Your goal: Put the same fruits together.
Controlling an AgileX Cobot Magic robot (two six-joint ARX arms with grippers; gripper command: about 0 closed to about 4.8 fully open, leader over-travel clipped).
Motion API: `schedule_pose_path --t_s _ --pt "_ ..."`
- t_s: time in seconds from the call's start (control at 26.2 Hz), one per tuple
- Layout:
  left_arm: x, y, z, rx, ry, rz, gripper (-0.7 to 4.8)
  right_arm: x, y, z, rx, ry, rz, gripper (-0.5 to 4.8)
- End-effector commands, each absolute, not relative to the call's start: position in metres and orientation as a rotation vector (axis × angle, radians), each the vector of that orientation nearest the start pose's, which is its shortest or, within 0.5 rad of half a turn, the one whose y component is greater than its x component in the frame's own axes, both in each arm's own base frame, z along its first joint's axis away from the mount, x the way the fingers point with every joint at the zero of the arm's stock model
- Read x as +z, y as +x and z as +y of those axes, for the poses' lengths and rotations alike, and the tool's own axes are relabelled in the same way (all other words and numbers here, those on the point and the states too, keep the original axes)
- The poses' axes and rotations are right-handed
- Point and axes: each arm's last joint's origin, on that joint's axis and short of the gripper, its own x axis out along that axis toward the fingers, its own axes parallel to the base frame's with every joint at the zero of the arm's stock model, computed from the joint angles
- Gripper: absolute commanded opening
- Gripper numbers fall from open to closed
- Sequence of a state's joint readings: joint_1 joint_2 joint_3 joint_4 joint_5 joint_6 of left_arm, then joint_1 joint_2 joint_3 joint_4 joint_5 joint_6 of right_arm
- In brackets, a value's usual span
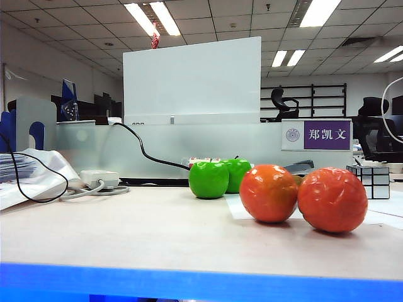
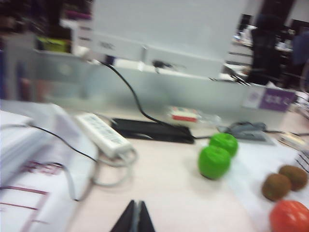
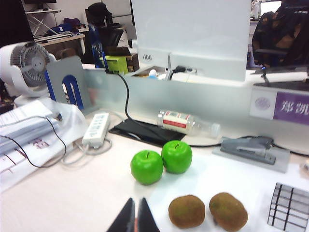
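Exterior view: two glossy green apples (image 1: 217,177) touch, and two wrinkled orange-red fruits (image 1: 302,195) touch beside them. Left wrist view: the left gripper (image 2: 133,220) is closed, empty. Right wrist view: the right gripper (image 3: 135,217), closed and empty, moves high above the table, well away from two fuzzy brown kiwis (image 3: 207,211); sorting looks complete, so both should keep clear.

Open office: ceiling lights (image 1: 150,17) glow overhead, a white panel (image 1: 192,78) rises beyond the pincers, black chair (image 1: 282,100) and shelves (image 1: 315,97) farther back.
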State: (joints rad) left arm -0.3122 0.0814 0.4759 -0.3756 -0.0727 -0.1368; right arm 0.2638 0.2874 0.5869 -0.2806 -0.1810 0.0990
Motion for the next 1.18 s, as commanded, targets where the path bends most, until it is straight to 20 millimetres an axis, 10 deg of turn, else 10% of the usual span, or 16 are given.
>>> schedule_pose_path --t_s 0.04,0.72,1.18 --pt "0.263 0.066 -0.021 -0.315 -0.163 -0.053 -0.06 0.294 0.085 0.028 0.430 0.105 -0.075 0.22" --pt "0.171 0.095 -0.031 -0.330 -0.108 0.095 -0.06 0.199 0.109 0.033 0.396 0.196 -0.072 0.22" --pt "0.151 0.096 -0.031 -0.316 -0.102 0.188 -0.05 0.165 0.111 0.030 0.270 0.187 0.041 0.22"
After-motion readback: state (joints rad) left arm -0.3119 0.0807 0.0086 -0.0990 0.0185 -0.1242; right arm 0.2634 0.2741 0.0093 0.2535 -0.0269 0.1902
